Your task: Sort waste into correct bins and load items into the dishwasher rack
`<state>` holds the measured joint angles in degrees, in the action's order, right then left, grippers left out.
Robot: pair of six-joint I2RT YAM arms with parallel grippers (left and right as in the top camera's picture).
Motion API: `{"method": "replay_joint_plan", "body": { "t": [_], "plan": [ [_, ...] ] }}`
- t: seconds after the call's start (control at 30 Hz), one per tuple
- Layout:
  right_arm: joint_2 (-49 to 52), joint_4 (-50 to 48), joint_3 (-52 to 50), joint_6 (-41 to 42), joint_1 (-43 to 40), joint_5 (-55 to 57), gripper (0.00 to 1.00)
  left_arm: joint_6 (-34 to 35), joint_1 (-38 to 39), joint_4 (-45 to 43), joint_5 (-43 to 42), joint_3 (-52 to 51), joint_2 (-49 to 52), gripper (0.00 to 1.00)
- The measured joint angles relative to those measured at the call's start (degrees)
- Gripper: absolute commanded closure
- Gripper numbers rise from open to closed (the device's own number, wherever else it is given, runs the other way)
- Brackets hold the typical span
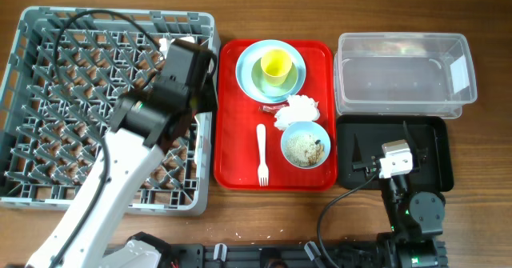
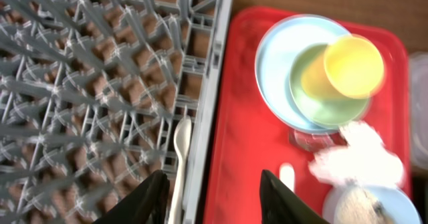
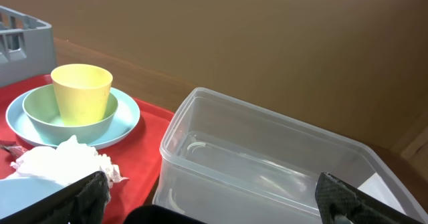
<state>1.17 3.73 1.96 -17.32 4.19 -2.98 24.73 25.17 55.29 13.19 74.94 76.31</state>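
My left gripper [image 2: 214, 204] is open and empty, hovering over the right edge of the grey dishwasher rack [image 1: 48, 100]. A white spoon [image 2: 180, 160] lies in the rack beside my left finger. On the red tray [image 1: 240, 124] a yellow cup [image 1: 276, 66] stands in a green bowl on the pale blue plate [image 1: 246, 70]. Below them are a red wrapper [image 1: 272, 108], a crumpled napkin [image 1: 298, 110], a pale blue bowl [image 1: 306, 145] with rice scraps, and a white fork [image 1: 262, 153]. My right gripper [image 3: 214, 207] is open, over the black tray [image 1: 436, 152], facing the clear tub [image 3: 267, 170].
The clear tub [image 1: 400, 72] sits at the back right with a white label on its right end, and nothing shows inside it. The left arm [image 1: 136, 140] crosses the rack's right half. No bare wood table lies between the rack and the red tray.
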Motion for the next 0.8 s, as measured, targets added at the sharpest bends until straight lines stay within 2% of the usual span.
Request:
{"method": "replay_joint_plan", "body": {
  "t": [0.1, 0.2, 0.3, 0.43, 0.47, 0.57, 0.73, 0.8],
  "plan": [
    [0.0, 0.0, 0.0, 0.0, 0.0, 0.0, 0.00, 0.6, 0.4, 3.8, -0.7, -0.1, -0.8, 0.55],
    [0.0, 0.0, 0.0, 0.0, 0.0, 0.0, 0.00, 0.9, 0.4, -0.3, 0.2, -1.8, 2.2, 0.57],
    [0.0, 0.0, 0.0, 0.0, 0.0, 0.0, 0.00, 0.9, 0.4, -5.0, 0.4, -4.4, 9.8, 0.59],
    [0.0, 0.0, 0.0, -0.1, 0.0, 0.0, 0.00, 1.0, -0.7, -9.1, 0.4, -5.5, 21.0, 0.84],
    [0.0, 0.0, 0.0, -0.2, 0.0, 0.0, 0.00, 0.9, -1.5, -9.8, 0.8, -5.5, 24.1, 0.88],
    [0.0, 0.0, 0.0, -0.2, 0.0, 0.0, 0.00, -2.2, -2.1, -10.9, 0.2, -5.6, 25.4, 0.91],
    [0.0, 0.0, 0.0, -0.2, 0.0, 0.0, 0.00, -2.8, -2.3, -11.1, -0.5, -5.5, 25.4, 0.89],
    [0.0, 0.0, 0.0, -0.2, 0.0, 0.0, 0.00, -3.9, -2.3, -11.1, -0.7, -5.5, 25.4, 0.94]
  ]
}}
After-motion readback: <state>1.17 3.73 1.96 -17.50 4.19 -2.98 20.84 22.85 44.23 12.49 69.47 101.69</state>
